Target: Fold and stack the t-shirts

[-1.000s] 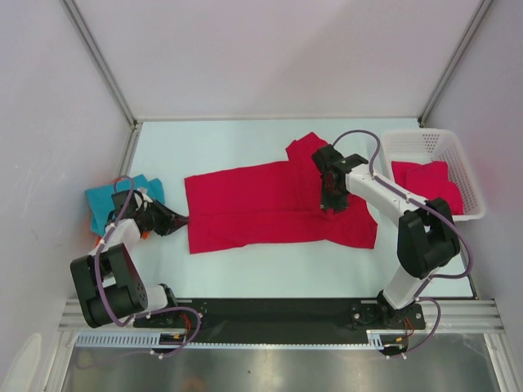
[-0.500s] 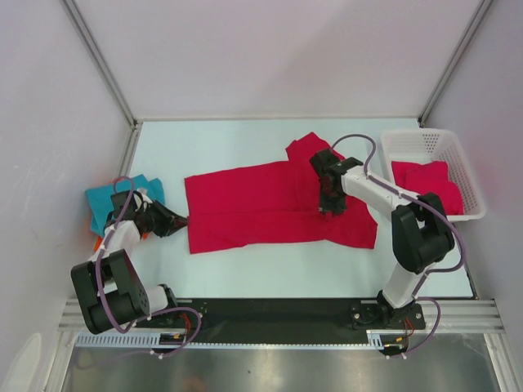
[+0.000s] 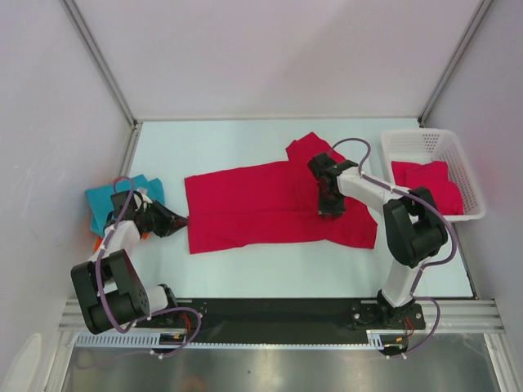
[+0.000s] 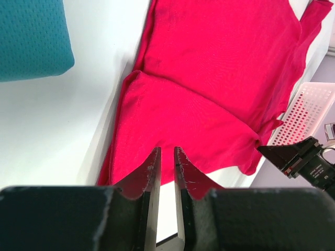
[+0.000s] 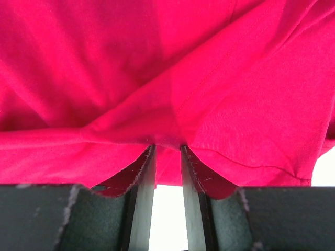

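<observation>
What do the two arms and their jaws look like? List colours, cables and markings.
Both the left arm and the right arm have white links between bulky black joint housings, on a shared black base rail. A thin purple cable loops along each. The jaws are black, flat and tapered to thin tips. Small white lettering on the right arm's wrist is unreadable.

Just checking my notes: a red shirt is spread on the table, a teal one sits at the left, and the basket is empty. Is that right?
Not quite: the basket holds red cloth, as the top view shows. The spread red shirt and the teal one at the left are right.
</observation>
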